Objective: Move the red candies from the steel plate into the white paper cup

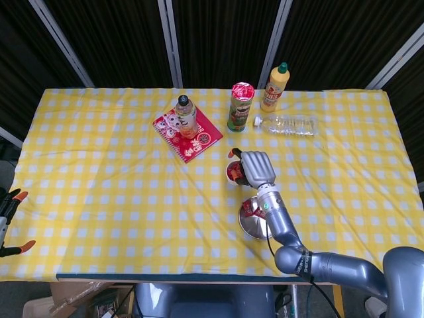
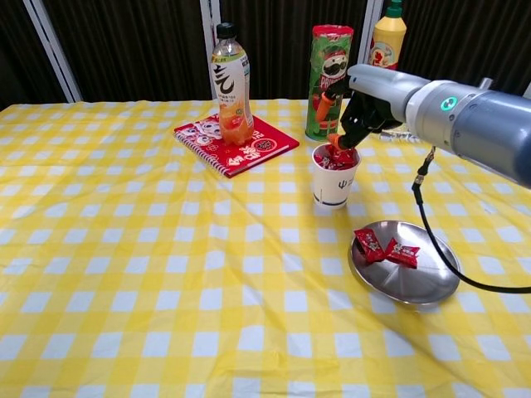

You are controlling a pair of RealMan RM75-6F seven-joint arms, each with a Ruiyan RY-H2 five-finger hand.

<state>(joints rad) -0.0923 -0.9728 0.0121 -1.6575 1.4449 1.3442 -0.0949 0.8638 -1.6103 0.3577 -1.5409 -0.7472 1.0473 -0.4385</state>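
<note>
The white paper cup (image 2: 334, 186) stands mid-table with red candies (image 2: 335, 157) showing at its rim. My right hand (image 2: 358, 106) hovers just above the cup, fingers spread and pointing down, nothing plainly between them. In the head view the same hand (image 1: 257, 168) covers only the cup's right part. The steel plate (image 2: 415, 284) lies to the cup's right and nearer to me, with two red candies (image 2: 368, 244) (image 2: 402, 252) on its left part. The plate (image 1: 254, 227) sits partly under my forearm in the head view. My left hand is at the far left edge of the head view.
A red notebook (image 2: 236, 143) with an orange drink bottle (image 2: 231, 87) on it lies left of the cup. Behind the cup stand a green Pringles can (image 2: 330, 79) and a yellow sauce bottle (image 2: 384, 46). A clear bottle (image 1: 286, 124) lies on its side at the back.
</note>
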